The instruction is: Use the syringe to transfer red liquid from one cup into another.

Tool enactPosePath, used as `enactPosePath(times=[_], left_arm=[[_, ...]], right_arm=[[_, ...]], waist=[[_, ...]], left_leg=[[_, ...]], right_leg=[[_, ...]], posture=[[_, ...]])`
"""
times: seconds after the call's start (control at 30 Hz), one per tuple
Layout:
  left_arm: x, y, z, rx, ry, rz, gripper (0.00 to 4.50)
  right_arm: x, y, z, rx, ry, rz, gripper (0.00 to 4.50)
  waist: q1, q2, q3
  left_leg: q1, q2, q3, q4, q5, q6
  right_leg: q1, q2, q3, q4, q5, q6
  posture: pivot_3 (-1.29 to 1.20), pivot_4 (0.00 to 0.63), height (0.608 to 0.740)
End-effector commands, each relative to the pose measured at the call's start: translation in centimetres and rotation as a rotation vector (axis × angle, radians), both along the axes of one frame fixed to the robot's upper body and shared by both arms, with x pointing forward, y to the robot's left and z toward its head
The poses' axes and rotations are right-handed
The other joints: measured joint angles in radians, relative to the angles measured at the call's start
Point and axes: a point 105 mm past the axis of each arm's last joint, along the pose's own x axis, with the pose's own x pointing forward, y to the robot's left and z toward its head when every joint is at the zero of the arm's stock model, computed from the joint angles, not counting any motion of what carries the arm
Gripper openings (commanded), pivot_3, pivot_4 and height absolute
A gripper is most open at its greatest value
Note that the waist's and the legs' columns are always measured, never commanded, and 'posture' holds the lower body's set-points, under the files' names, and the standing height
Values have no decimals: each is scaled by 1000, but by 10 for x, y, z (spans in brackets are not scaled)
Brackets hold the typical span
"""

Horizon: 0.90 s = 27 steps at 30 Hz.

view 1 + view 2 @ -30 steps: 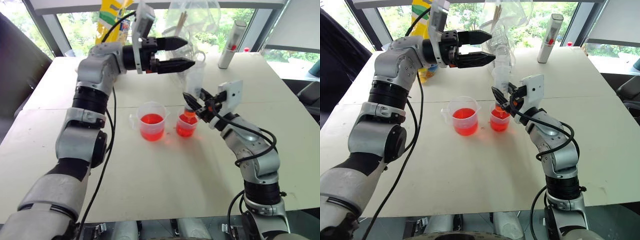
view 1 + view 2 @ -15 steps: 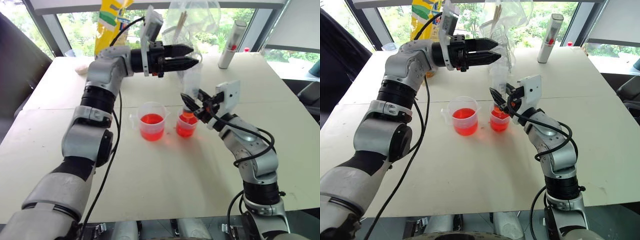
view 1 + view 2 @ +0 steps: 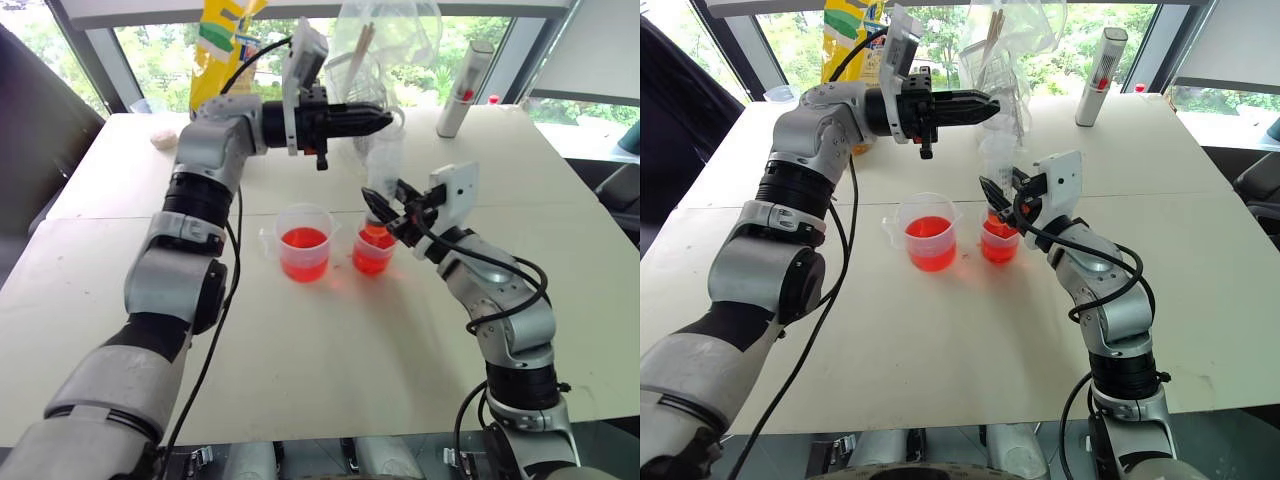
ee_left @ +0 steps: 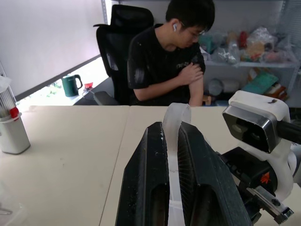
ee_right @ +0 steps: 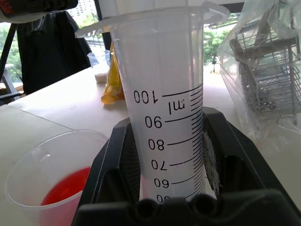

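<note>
While the right gripper (image 3: 385,212) is clamping the syringe (image 5: 162,117) barrel upright over the small cup (image 3: 371,252), the left gripper (image 3: 378,119) is pinching the plunger top (image 4: 175,123). Red liquid (image 3: 303,239) is sitting in the beaker (image 3: 302,243) just beside it.

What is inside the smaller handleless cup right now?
Red liquid fills the lower part of the smaller cup, and the syringe tip dips into it from above. The right gripper is above the tip's end.
</note>
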Motion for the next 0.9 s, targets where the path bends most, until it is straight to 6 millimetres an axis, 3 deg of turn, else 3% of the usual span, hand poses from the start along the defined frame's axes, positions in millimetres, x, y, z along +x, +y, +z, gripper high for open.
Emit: enactPosePath(times=[0.03, 0.5, 0.9], left_arm=[[-8, -9, -1, 51, -63, -38, 54], [-8, -14, -20, 99, -64, -40, 54], [-8, -12, -33, 121, -36, -36, 54]], right_arm=[[-10, 3, 28, 18, -99, 22, 1399], [-22, 3, 62, 29, -157, 40, 1399], [-24, 0, 70, 34, -157, 42, 1399]], waist=[[0, 0, 0], [1, 0, 0], [1, 0, 0]], left_leg=[[0, 0, 0, 0, 0, 0], [0, 0, 0, 0, 0, 0], [0, 0, 0, 0, 0, 0]], right_leg=[[0, 0, 0, 0, 0, 0], [0, 0, 0, 0, 0, 0], [0, 0, 0, 0, 0, 0]], posture=[[0, 150, 739], [0, 150, 739], [0, 150, 739]])
